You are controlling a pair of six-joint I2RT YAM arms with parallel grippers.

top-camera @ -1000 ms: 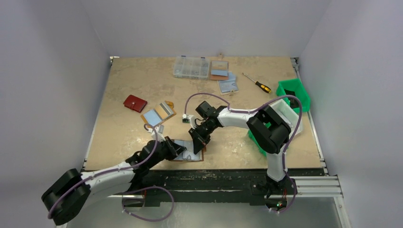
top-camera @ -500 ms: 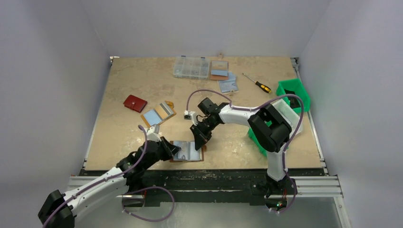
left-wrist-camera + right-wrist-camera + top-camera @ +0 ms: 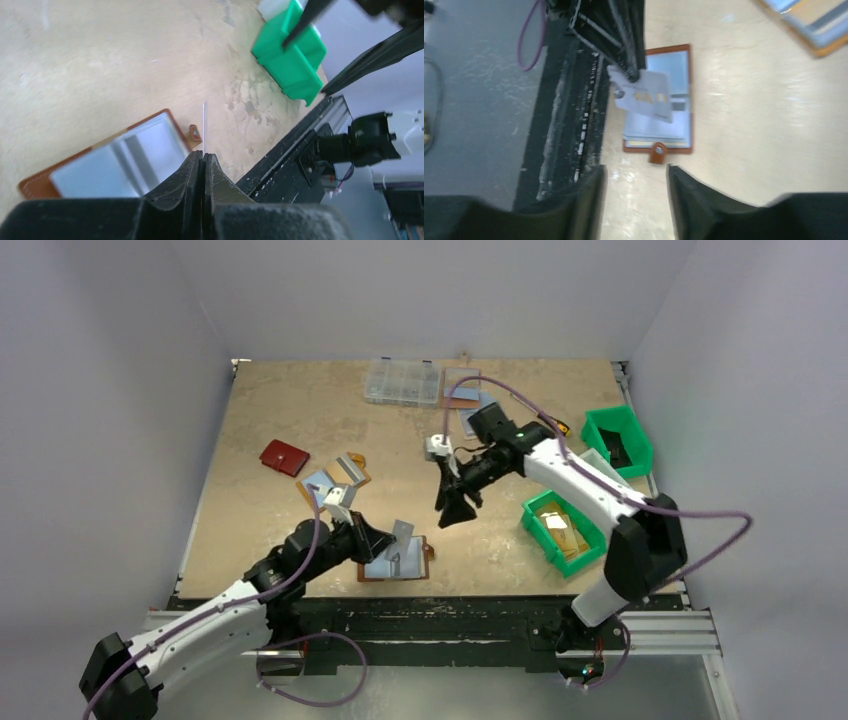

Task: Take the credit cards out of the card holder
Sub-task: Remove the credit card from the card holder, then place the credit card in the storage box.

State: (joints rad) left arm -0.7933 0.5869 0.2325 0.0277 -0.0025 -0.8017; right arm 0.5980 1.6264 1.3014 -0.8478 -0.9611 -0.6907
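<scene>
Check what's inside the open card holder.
Only pale clear sleeves show in the holder. The grey card in the left fingers hides its middle; cards tucked in sleeves can't be ruled out.

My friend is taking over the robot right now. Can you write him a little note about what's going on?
Left hand: shut on a silvery-grey card, held up over the open card holder.
Right hand: open, empty, raised off the table.
Done: gold-orange cards lie in the nearer green bin.
Left: put the grey card away, then check the holder's sleeves. I can't tell if more cards are inside.
</scene>
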